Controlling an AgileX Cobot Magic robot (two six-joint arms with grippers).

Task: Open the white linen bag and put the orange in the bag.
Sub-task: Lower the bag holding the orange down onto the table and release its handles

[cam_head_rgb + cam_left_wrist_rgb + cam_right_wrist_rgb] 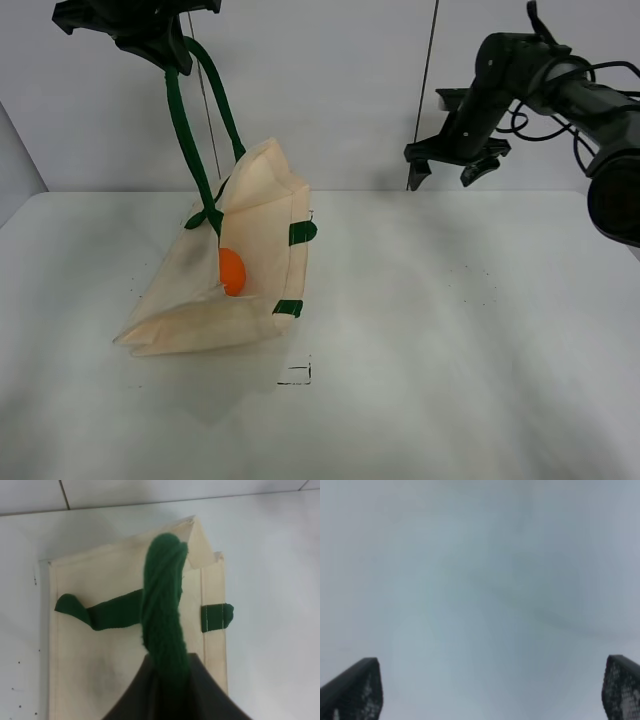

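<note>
The white linen bag (255,260) stands half lifted on the table at the left, its mouth gaping toward the right. The orange (231,271) lies inside the mouth. My left gripper (168,52) is high at the top left, shut on the bag's dark green strap (185,135), which runs taut down to the bag. The left wrist view shows the strap (162,605) pinched between the jaws above the bag (100,650); the orange is hidden there. My right gripper (452,165) is open and empty, raised at the back right, far from the bag. Its fingertips (355,690) frame bare table.
The white table (460,330) runs from the bag to the right edge. A small black square mark (297,374) lies in front of the bag. A pale wall stands behind, with a thin dark cable (428,80) hanging down it.
</note>
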